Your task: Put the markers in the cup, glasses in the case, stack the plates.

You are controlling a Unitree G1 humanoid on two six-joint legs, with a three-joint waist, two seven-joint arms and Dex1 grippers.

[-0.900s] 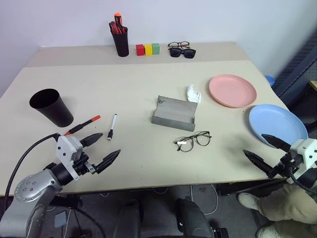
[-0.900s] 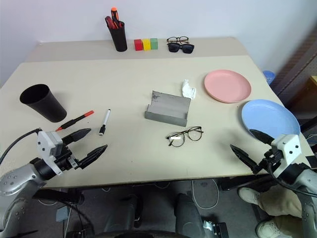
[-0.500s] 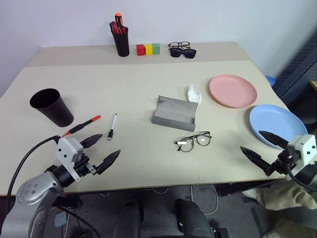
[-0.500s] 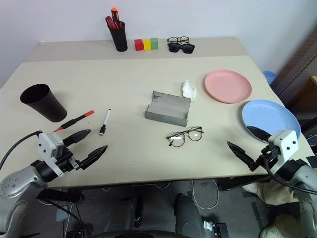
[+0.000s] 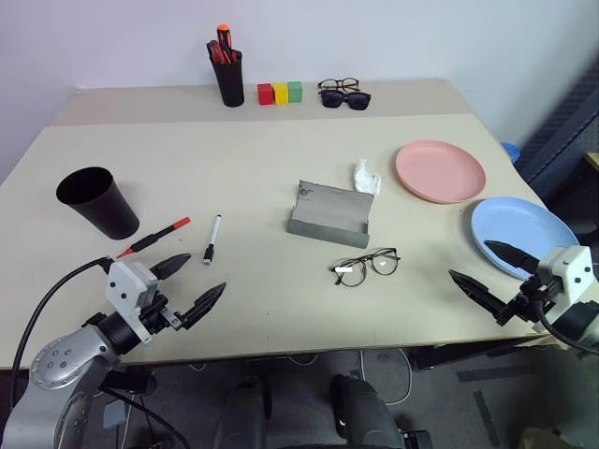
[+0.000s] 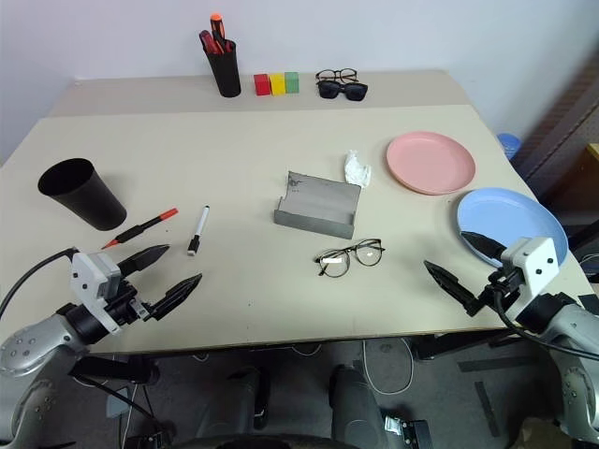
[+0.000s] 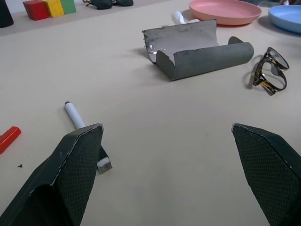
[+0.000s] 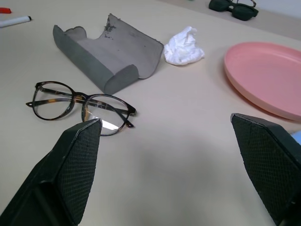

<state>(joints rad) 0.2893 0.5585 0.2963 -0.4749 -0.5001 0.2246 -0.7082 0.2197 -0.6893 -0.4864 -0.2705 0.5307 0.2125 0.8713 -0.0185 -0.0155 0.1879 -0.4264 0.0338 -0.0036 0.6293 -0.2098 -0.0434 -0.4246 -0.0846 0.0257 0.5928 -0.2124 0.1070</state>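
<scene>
The left fingers point(image 5: 185, 282) are wide apart and hold nothing, low at the near left edge of the table point(image 5: 262, 178). The right fingers point(image 5: 489, 269) are wide apart too, empty, at the near right edge. The cup point(image 5: 97, 202) stands on the left. The two markers point(image 5: 182, 235) lie just right of it. The case point(image 5: 328, 214) lies open in the middle, and the glasses point(image 5: 366, 266) lie just near of it. The pink plate point(image 5: 440, 171) and the blue plate point(image 5: 520, 234) sit side by side on the right, not stacked.
</scene>
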